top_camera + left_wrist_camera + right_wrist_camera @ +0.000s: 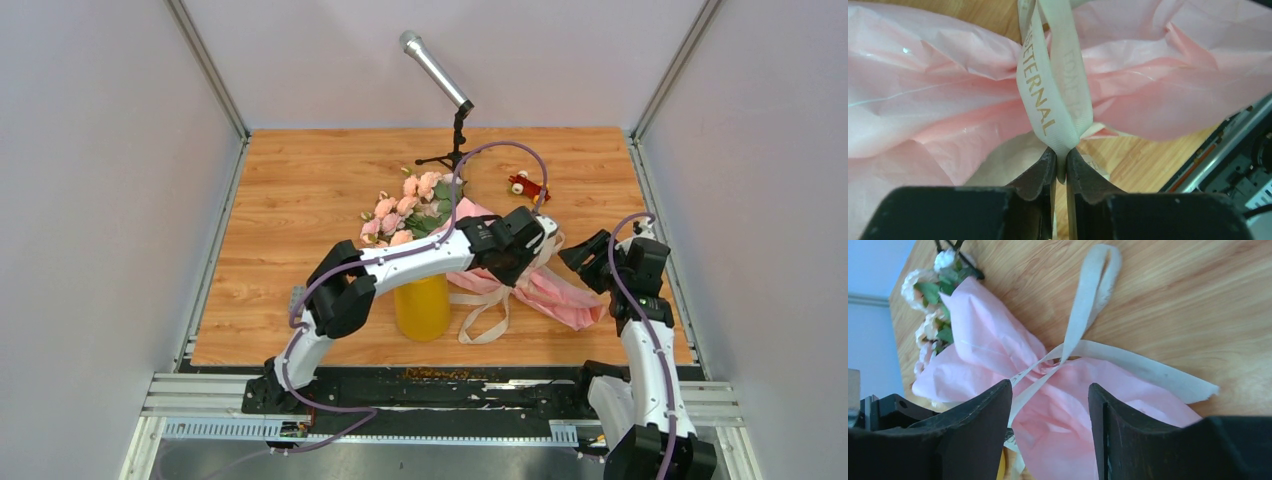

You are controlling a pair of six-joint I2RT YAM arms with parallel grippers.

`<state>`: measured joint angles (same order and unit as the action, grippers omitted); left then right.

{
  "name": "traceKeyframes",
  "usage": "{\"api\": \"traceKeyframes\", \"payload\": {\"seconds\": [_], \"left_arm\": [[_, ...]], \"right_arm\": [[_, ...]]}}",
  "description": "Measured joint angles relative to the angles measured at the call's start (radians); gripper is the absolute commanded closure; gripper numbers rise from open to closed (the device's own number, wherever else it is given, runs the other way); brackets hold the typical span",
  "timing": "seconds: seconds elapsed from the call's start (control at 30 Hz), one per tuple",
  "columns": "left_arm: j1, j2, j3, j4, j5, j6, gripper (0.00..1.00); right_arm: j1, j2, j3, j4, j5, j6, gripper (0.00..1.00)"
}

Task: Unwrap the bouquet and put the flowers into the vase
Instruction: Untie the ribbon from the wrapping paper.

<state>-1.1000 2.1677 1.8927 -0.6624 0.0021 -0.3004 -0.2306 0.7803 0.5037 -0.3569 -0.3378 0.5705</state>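
Observation:
The bouquet (545, 285) lies on the wooden table, its pale pink paper (923, 100) tied with a beige ribbon (1048, 100). The flowers (405, 210), pink and peach roses, stick out at its far left end, also visible as flowers (928, 290) in the right wrist view. My left gripper (1061, 160) is shut on a loop of the ribbon just above the paper; from overhead the left gripper (522, 250) sits over the bundle's middle. My right gripper (1050, 390) stands open close to the paper's tail, touching nothing. The yellow vase (422, 305) stands upright near the front, partly under the left arm.
A microphone on a stand (440, 75) rises at the back centre. A small red toy (527, 186) lies behind the bouquet. A small grey block (296, 297) sits at the left front. Loose ribbon tails (485, 320) trail beside the vase. Walls enclose three sides.

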Motion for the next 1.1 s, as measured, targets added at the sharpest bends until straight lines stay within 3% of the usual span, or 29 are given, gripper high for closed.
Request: {"api": "traceKeyframes", "payload": {"seconds": [0.13, 0.5, 0.87, 1.1], "left_arm": [[0.000, -0.064, -0.057, 0.021, 0.031, 0.015, 0.94], [0.000, -0.216, -0.127, 0.091, 0.069, 0.027, 0.96], [0.000, -0.225, -0.132, 0.106, 0.076, 0.035, 0.99], [0.000, -0.225, -0.132, 0.119, 0.071, 0.037, 1.00]], "right_arm": [[0.000, 0.049, 0.000, 0.026, -0.125, -0.006, 0.39], [0.029, 0.082, 0.000, 0.083, -0.331, 0.033, 0.44], [0.124, 0.032, -0.058, 0.156, -0.356, 0.204, 0.44], [0.138, 0.030, -0.077, 0.181, -0.357, 0.278, 0.39]]}}
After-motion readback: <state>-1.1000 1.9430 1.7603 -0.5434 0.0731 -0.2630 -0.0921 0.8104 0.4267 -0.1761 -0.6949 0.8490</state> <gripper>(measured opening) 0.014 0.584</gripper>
